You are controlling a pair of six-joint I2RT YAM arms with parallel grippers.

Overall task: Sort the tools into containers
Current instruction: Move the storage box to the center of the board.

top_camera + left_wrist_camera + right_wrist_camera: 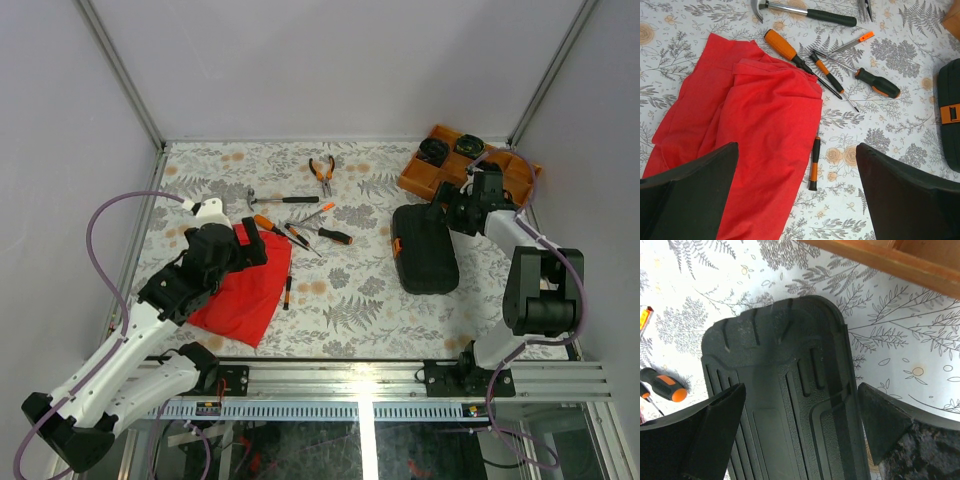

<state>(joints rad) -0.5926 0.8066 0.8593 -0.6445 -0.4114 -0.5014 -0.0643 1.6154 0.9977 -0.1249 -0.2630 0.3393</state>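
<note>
The black tool case (pixel 424 248) lies shut at centre right of the top view. It is a ribbed plastic clamshell with rounded corners, and its orange latch (pixel 397 246) sits on its left edge. The right gripper (pixel 452 205) hangs over the case's upper end with its jaws spread wide and nothing between them. In the right wrist view the moulded ribs of the lid fill the gap between the two dark fingers (pixel 715 435). I cannot tell whether they touch the lid.

The orange tray (pixel 425 180) of round black items is at upper right, just beyond the case.

The tools are scattered loose on the floral table (pixel 350 300) at upper centre:
- The pliers (pixel 322 172), orange-handled, lie farthest up.
- A steel hammer (pixel 805 11) with a black grip is below them.
- Lower is a crossed cluster: a big orange-handled screwdriver (pixel 782 46), a slim screwdriver (pixel 827 75) and a black-and-orange stubby-handled screwdriver (pixel 879 84).
- A small screwdriver (pixel 814 165) lies alone, just beside the right edge of the red cloth (pixel 755 125).

The left gripper (pixel 245 248) hovers over that crumpled cloth at centre left, jaws fully apart and empty.
</note>
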